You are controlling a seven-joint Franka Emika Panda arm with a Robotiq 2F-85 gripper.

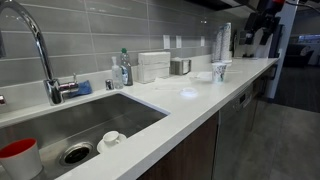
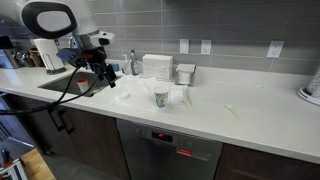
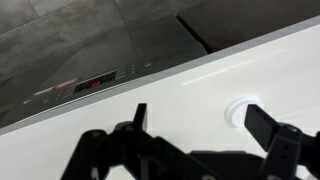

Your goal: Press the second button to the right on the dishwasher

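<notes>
The dishwasher [image 2: 170,155] stood under the white surface [image 2: 255,125], built in between the dark wood cabinet doors [image 2: 85,130], and its flat front faced out toward the room. Its long axis went up and down, while the thin dark strip [image 2: 170,137] along its top edge ran level, just under the lip of the surface. The front looked grey, like brushed metal, and small red lights showed on the strip. In an exterior view the same grey panel [image 1: 236,128] was seen from the side, going away along the row of cabinets. In the wrist view the strip [image 3: 95,84] crossed the picture at a slant, rising from the lower left to the upper right, with a red display in it; single buttons were too small to tell apart. The tool [image 3: 202,125] had its two dark fingers [image 3: 140,118] spread wide with nothing between them, and it hung above the surface, apart from the dishwasher. In an exterior view the tool [image 2: 104,72] was over the surface near the sink side, well apart from the strip, and a small cup [image 2: 161,97] stood on the surface above the dishwasher.
</notes>
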